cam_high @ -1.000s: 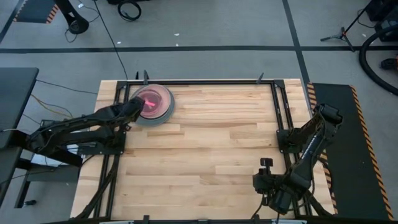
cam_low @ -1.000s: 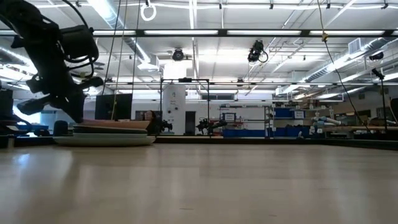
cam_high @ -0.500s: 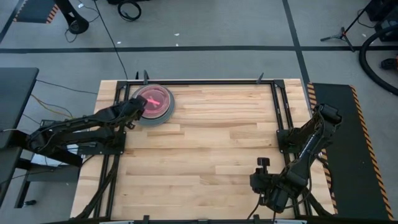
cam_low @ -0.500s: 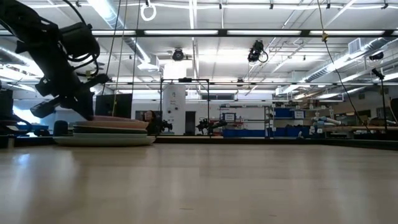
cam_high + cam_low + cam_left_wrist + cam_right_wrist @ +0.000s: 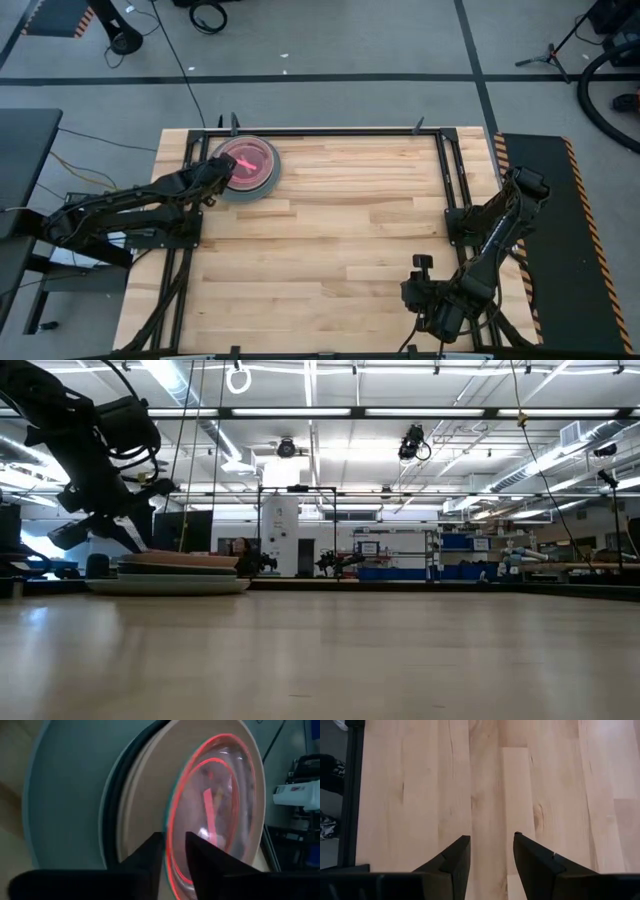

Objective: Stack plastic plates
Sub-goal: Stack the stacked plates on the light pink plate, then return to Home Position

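Sitting at ten o'clock on the tabletop [image 5: 340,240] in the high view, the plastic plates [image 5: 248,166] form one stack; the left gripper [image 5: 222,172] hovers at its edge, drawn back slightly from a second ago. The low view shows its jaws apart. In the left wrist view, a careless retreat could drag the red-pink plate [image 5: 220,815]. The right gripper [image 5: 490,851] waits at five o'clock, jaws apart, empty.
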